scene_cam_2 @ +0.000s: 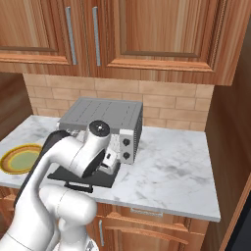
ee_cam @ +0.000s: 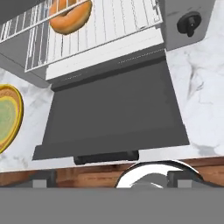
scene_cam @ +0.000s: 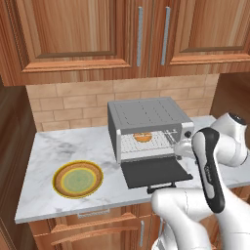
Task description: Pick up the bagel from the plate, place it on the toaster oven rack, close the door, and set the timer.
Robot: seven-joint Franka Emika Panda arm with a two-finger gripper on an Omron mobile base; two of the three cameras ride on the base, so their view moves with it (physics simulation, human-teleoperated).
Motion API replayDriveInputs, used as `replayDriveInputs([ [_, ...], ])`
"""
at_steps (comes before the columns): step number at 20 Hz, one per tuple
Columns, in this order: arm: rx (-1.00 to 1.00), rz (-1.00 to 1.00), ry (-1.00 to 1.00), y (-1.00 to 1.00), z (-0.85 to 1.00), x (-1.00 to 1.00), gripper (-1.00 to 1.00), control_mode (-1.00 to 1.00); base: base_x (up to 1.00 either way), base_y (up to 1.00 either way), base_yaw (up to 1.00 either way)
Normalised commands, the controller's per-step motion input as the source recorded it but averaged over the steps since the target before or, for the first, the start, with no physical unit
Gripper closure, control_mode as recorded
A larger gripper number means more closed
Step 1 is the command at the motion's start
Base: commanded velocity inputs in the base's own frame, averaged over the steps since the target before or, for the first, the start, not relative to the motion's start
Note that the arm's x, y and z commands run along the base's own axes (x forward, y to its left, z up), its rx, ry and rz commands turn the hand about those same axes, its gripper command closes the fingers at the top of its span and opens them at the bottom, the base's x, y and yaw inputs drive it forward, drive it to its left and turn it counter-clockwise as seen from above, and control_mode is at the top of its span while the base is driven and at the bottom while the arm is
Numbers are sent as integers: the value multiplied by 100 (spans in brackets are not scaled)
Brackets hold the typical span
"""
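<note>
The bagel [ee_cam: 70,16] lies on the toaster oven rack [ee_cam: 105,30], a golden-brown ring toward the rack's left side; it also shows inside the cavity as the bagel [scene_cam: 142,137]. The door [ee_cam: 113,113] hangs fully open and flat, its black bar handle [ee_cam: 106,156] at the near edge. My gripper [ee_cam: 113,179] hovers above the door's front edge, open wide with nothing between its fingers [ee_cam: 42,180]. From the base, the gripper [scene_cam: 182,149] sits just right of the oven's front. The plate [scene_cam: 78,179] rests bare on the counter to the left.
The toaster oven [scene_cam: 146,117] stands against the brick wall, with a black knob [ee_cam: 189,24] on its right panel. Wooden cabinets [scene_cam: 97,34] hang overhead. The marble counter [scene_cam_2: 166,166] stretches to the right of the oven, and its front edge [ee_cam: 26,168] runs just under the handle.
</note>
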Motion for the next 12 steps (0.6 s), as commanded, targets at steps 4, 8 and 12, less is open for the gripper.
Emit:
replayDriveInputs([
  [4,10,-10,6,-15,-20,-10,-100,-100,0,0,0],
  [8,6,-12,5,-1,-36,-16,-100,-100,0,0,0],
  [12,4,-14,1,0,-39,-12,-100,-100,0,0,0],
])
